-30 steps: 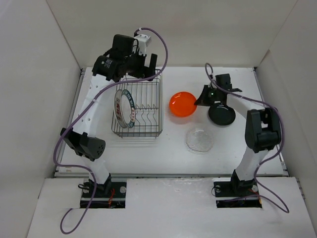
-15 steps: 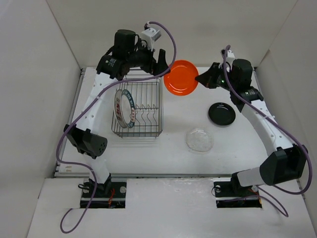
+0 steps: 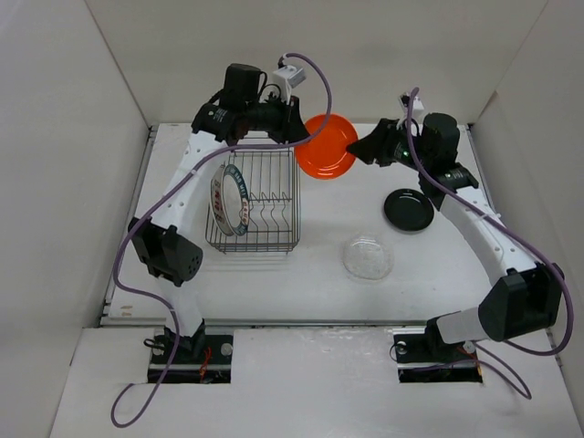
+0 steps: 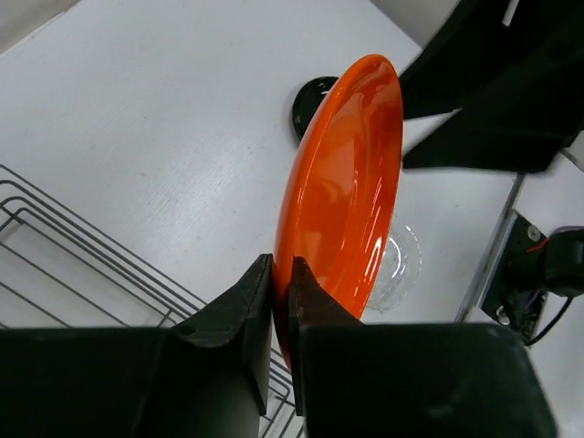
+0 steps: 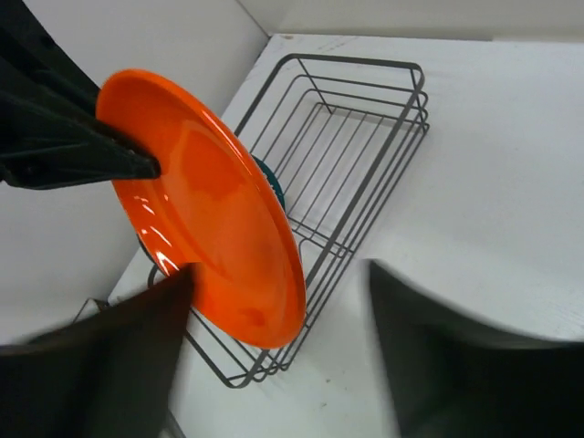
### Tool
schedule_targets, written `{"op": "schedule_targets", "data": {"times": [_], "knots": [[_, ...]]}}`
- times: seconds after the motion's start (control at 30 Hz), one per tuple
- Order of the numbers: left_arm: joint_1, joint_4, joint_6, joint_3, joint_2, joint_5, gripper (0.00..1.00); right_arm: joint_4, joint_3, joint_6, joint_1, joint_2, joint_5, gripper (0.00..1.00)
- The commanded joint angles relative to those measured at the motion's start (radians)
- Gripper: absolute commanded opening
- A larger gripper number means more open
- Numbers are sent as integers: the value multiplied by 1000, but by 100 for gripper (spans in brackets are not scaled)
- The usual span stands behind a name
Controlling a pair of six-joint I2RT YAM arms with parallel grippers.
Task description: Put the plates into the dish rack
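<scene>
A: The dish rack [image 3: 297, 205] — where's the orange plate [image 3: 330, 146] from it?
B: In the air off its far right corner, face up. The left gripper [image 4: 281, 274] pinches the rim nearest the rack; the right gripper [image 3: 363, 149], on the plate's side away from it, has its jaws apart — left's move, likely.

White tabletop [image 3: 301, 292] – flat, matte, faint scuff marks showing in left wrist view. White back wall [image 3: 365, 55] upright behind it. Left wall [image 3: 64, 137] and right wall [image 3: 543, 119] close in table's sides, both plain white. White front ledge [image 3: 310, 374] along table's near edge – thin grey strip [image 3: 310, 321] between ledge and tabletop
</scene>
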Motion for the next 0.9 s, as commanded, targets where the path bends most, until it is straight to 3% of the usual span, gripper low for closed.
{"op": "schedule_targets", "data": {"times": [0.0,0.03,0.1,0.27,0.37,0.53,0.87], "knots": [[-2,43,1,-47,-110,-49,0,118,20,37,32,-37,-22,88],[-2,43,-19,-62,-159,-112,0,99,20,37,32,-37,16,100],[-2,32,-30,-75,-206,-227,0,28,20,13,32,-37,67,100],[-11,-135,-94,-99,-291,-766,0,-194,83,-49,55,-16,298,100],[-11,-228,-129,-160,-303,-940,0,-251,94,-49,77,-15,351,100],[-32,-281,-196,-302,-326,-1051,0,-251,63,-49,77,-25,369,100],[-32,-325,-247,-322,-231,-1135,0,-242,2,-40,77,-45,388,100]]}}
